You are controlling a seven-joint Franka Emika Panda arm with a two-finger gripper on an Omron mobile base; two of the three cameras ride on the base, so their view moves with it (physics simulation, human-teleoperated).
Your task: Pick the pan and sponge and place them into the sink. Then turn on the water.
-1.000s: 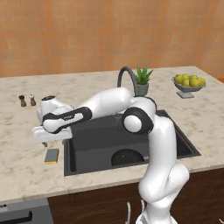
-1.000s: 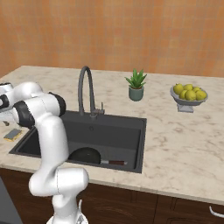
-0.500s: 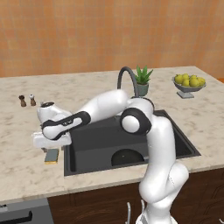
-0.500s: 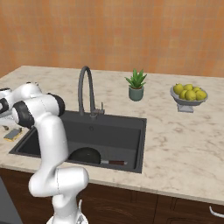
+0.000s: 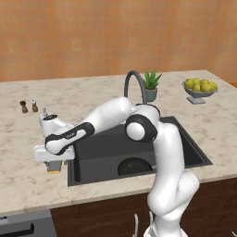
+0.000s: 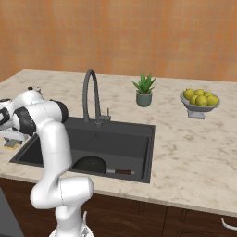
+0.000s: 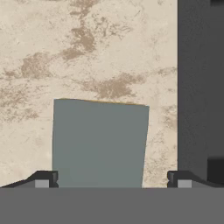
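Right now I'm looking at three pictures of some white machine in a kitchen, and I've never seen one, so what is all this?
It is a white robot arm with a two-finger tool. Two pictures come from cameras behind it, one on each side. The third looks along the tool itself. The arm reaches down to the grey-blue sponge on the marble counter, left of the sink. The tool's fingers stand open on either side of the sponge; nothing is held yet. A black pan already lies in the sink. Also there: a faucet, a potted plant, a bowl of yellow fruit, and two small shakers.
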